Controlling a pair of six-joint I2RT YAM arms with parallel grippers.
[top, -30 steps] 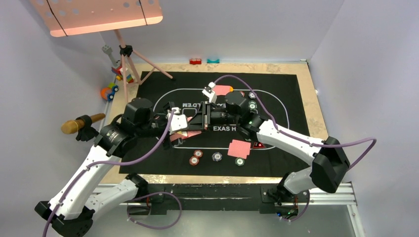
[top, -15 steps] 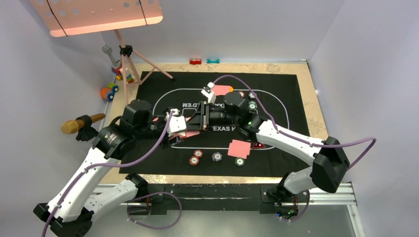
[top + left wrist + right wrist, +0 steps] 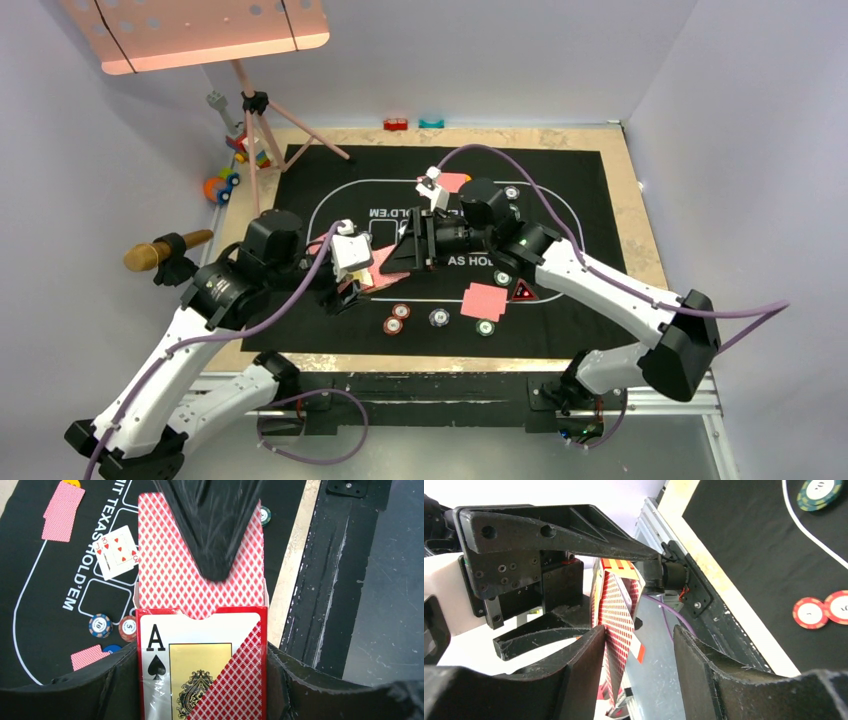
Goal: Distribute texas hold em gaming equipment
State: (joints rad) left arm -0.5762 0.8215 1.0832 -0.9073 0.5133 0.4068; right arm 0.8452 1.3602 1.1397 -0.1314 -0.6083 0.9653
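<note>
In the left wrist view a red card box (image 3: 200, 670) with an ace of spades on its face sits between the left fingers. Red-backed playing cards (image 3: 165, 575) stick out of its top. My left gripper (image 3: 350, 275) is shut on this box above the mat's near left. My right gripper (image 3: 639, 650) is at the cards' free end with its jaws apart; the cards (image 3: 616, 615) lean against one finger only. Poker chips (image 3: 399, 312) and a card pile (image 3: 484, 300) lie near the front, next to the triangular marker (image 3: 522, 292).
Overlapping face-up cards (image 3: 118, 550), two chips (image 3: 100, 625) and a blue button (image 3: 112, 649) lie on the black mat (image 3: 580, 170). More chips (image 3: 511, 192) sit at the back right. A tripod (image 3: 262, 120), toys (image 3: 220, 185) and a wooden handle (image 3: 165, 252) stand along the left.
My left gripper has shut on the card box. My right gripper's jaws have opened off the cards, and the right arm has shifted a little to the right.
</note>
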